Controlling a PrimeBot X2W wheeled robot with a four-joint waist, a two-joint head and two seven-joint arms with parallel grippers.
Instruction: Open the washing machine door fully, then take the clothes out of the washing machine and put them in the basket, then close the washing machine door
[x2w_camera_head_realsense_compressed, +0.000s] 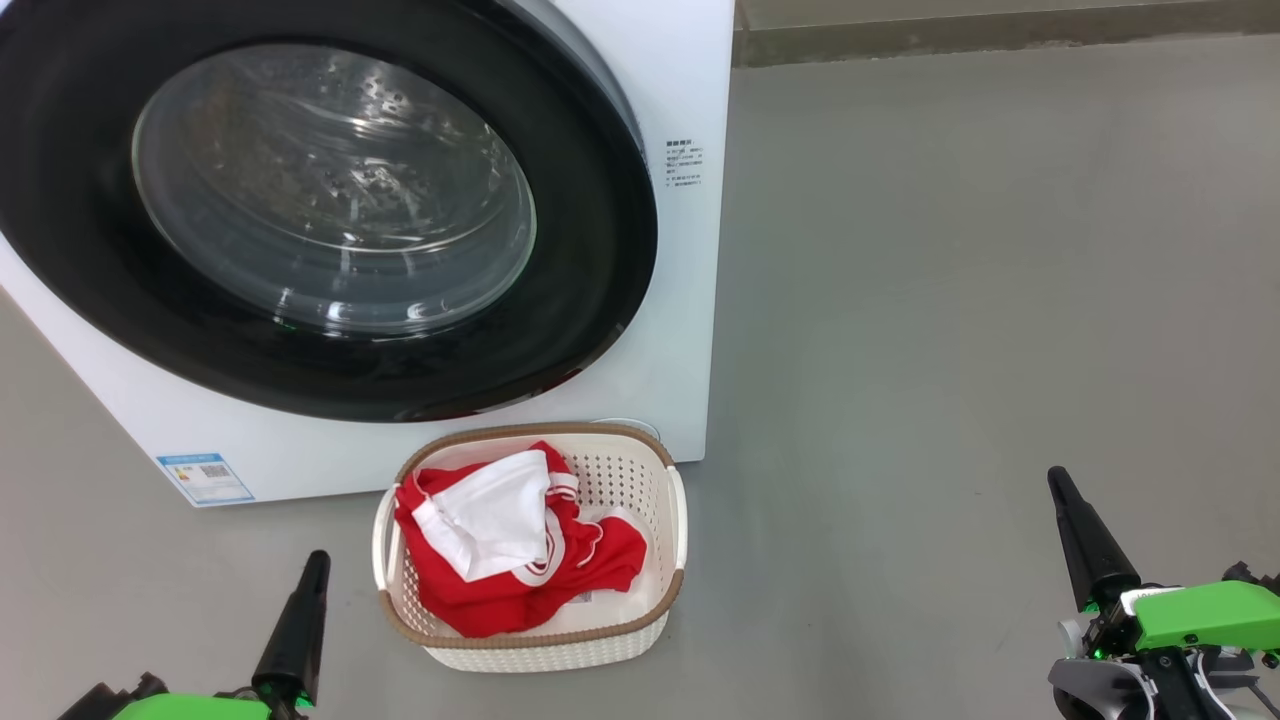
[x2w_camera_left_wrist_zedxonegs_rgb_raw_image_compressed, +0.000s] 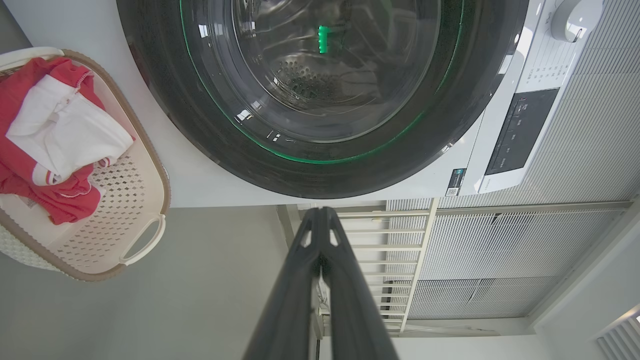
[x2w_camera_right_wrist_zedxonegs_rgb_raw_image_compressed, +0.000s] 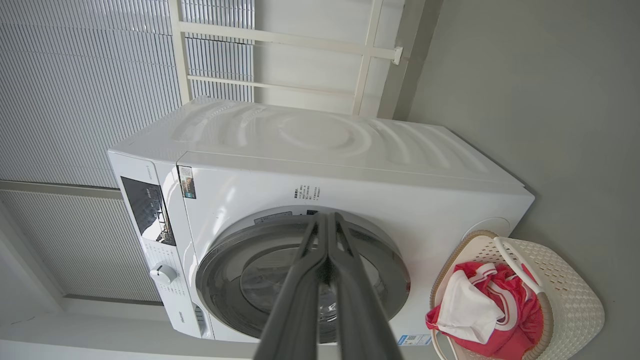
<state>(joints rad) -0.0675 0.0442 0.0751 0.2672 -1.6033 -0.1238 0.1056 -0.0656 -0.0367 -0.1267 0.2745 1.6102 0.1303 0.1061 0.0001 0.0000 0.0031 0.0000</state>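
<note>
Although the washing machine (x2w_camera_head_realsense_compressed: 690, 330) is cut off at the top and left of the head view, its door (x2w_camera_head_realsense_compressed: 600, 250) sits flush against the front, and the drum behind the glass is dim under glare. That machine stands just behind the basket (x2w_camera_head_realsense_compressed: 678, 520), and the clothes (x2w_camera_head_realsense_compressed: 520, 570), red with a white piece on top, lie heaped inside it. The left gripper (x2w_camera_head_realsense_compressed: 318, 560) hangs left of the basket and the right gripper (x2w_camera_head_realsense_compressed: 1058, 478) well to its right. Both have their fingers pressed together, hold nothing, and point toward the machine.
</note>
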